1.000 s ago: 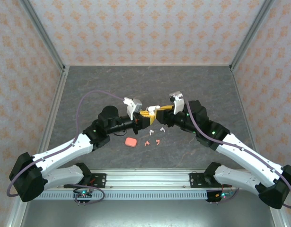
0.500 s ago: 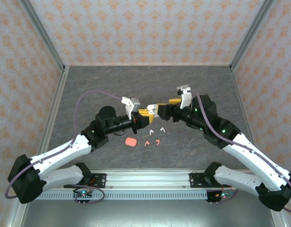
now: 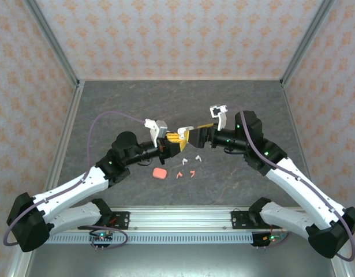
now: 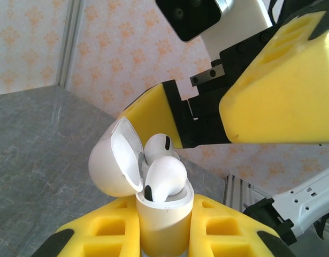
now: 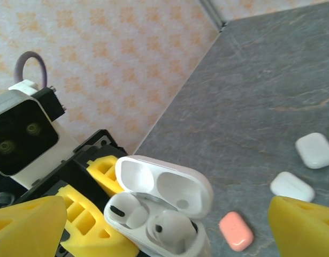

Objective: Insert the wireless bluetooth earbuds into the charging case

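Note:
A white charging case [image 4: 164,214] stands upright with its lid [image 4: 113,160] open, and my left gripper [image 4: 164,238] is shut on its lower body. Two white earbuds [image 4: 165,179] sit in its wells, also seen in the right wrist view as earbuds [image 5: 172,230] under the open lid [image 5: 164,184]. My right gripper [image 5: 164,230] is open, its yellow fingers [image 5: 300,225] wide apart on either side of the case without touching it. From above, the left gripper [image 3: 170,139] and right gripper [image 3: 193,134] meet over mid-table. Loose white earbuds [image 3: 185,157] and pink earbuds [image 3: 179,173] lie on the table below them.
A pink case [image 3: 160,173] lies shut on the grey table [image 3: 252,104] near the loose earbuds, also seen as the pink case [image 5: 235,230]. Two small white rounded pieces [image 5: 315,150] rest beyond it. Patterned walls enclose the table on three sides.
My right gripper has opened wide and risen a little, staying close around the case. The left gripper has kept hold of the case and shifted slightly left.

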You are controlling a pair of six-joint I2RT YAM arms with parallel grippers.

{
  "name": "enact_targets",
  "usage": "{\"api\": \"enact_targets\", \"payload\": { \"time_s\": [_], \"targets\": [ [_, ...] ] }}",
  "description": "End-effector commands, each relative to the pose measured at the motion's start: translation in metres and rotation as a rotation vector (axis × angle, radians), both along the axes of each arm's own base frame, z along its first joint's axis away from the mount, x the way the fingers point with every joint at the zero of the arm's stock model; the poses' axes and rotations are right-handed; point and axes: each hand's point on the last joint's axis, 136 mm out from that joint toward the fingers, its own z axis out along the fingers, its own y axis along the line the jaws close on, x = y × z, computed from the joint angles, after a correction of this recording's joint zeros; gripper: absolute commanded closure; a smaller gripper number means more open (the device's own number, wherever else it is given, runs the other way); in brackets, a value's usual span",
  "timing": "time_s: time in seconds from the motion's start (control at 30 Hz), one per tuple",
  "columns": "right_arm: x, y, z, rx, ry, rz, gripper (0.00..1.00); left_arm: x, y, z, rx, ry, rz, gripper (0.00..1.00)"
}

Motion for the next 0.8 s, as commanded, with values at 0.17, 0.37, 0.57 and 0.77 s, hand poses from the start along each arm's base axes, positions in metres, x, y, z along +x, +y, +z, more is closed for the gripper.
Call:
{"api": "enact_targets", "payload": {
  "time_s": [0.17,0.37,0.57,0.77],
  "targets": [
    [-0.009,0.016,0.029,0.121,-0.042,0.113,0.08,-0.011,-0.004,0.015,-0.027,-0.059,-0.041,1.00],
    [-0.011,0.016,0.037,0.137,-0.061,0.127,0.19,-0.010,-0.005,0.010,-0.003,-0.053,-0.036,1.00],
    [-0.015,0.013,0.043,0.145,-0.079,0.131,0.28,-0.007,-0.004,0.005,0.018,-0.045,-0.022,1.00],
    [-0.018,0.010,0.045,0.139,-0.099,0.126,0.30,-0.007,-0.004,0.004,0.023,-0.047,-0.017,1.00]
  ]
}}
